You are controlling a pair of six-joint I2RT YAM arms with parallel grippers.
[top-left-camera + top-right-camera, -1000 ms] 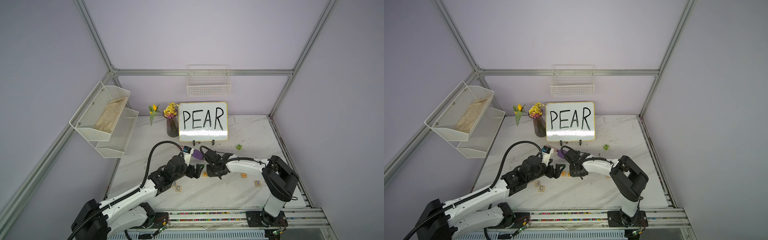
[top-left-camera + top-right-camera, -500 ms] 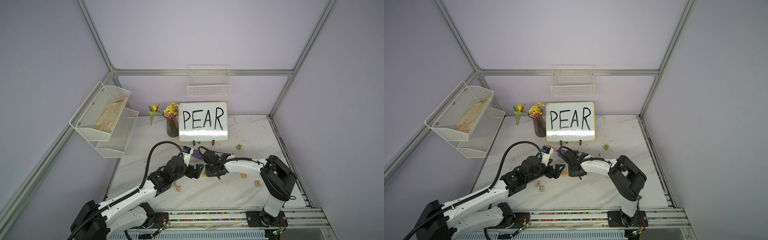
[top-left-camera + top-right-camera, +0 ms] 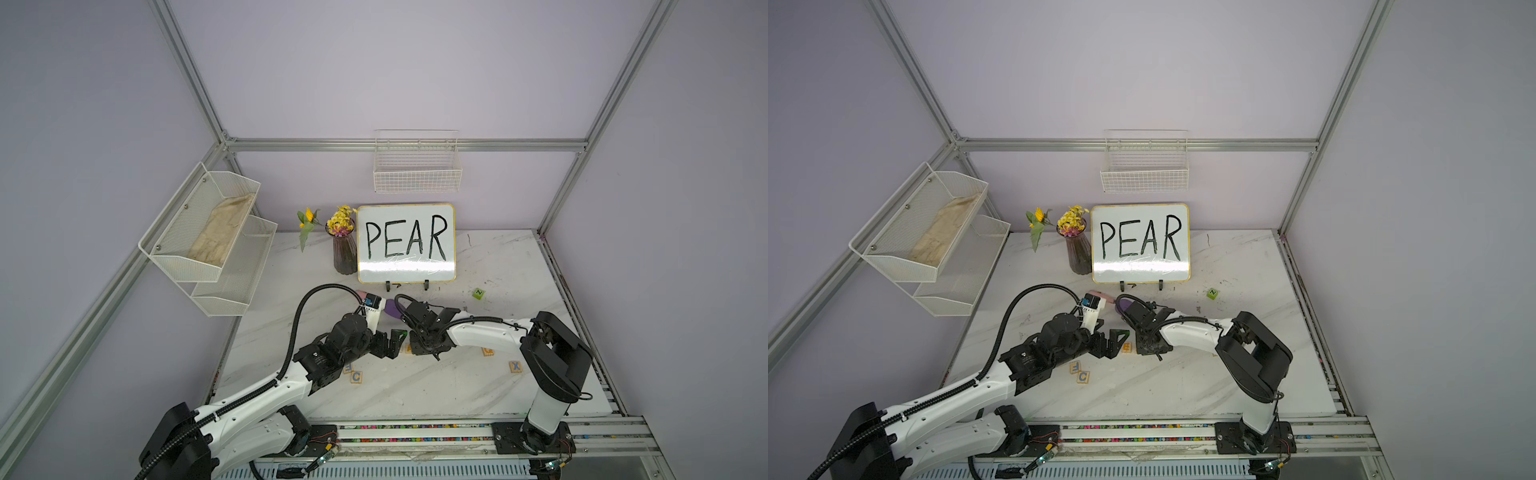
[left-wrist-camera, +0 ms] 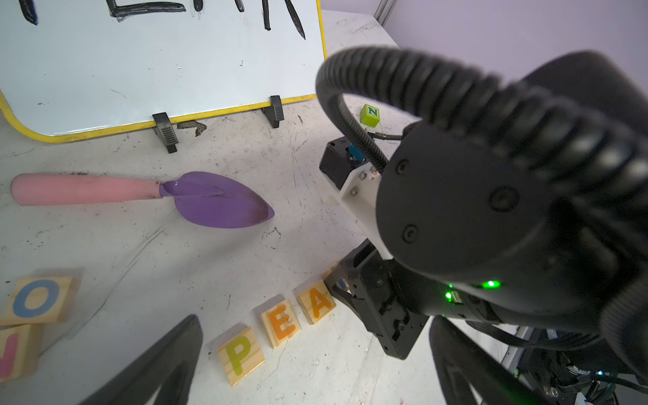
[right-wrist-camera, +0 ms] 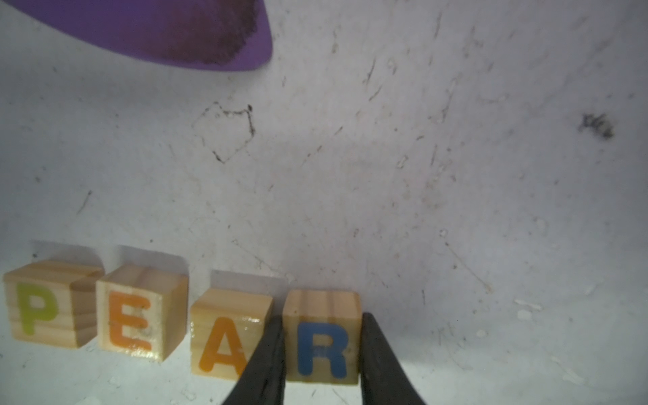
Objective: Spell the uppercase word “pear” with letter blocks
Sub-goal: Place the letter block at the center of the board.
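well, you have the r block (image 5: 322,336) clamped in the right arm's jaws. they are closed down onto it, the dark fingers (image 5: 268,361) flat against its two side faces and the blue letter facing up between them. it sits at the end of a row on the tabletop (image 5: 420,175), after the p block (image 5: 49,305), the e block (image 5: 140,312) and the a block (image 5: 228,333). that order copies the word handwritten on the whiteboard (image 4: 157,70) standing behind.

you can't tell from these views whether the r block's underside is fully down on the tabletop, though its top looks level with its neighbours. one finger is wedged between a and r, which explains the narrow gap there while p and e nearly touch. that gap is probably the price of gripping from the sides.

the left arm's jaws stand wide open with nothing in them, their fingers (image 4: 157,364) near the p end of the row and touching none of it. that reads as keeping clear so no placed letter gets nudged.

the purple trowel (image 4: 217,200) lies between row and whiteboard, apart from the blocks. spare blocks such as the o block (image 4: 35,298) and the green n block (image 4: 370,115) lie well away.

by my judgement the word is spelled, bar the release. open slowly and lift straight up, or a dragging finger could skew a or r.
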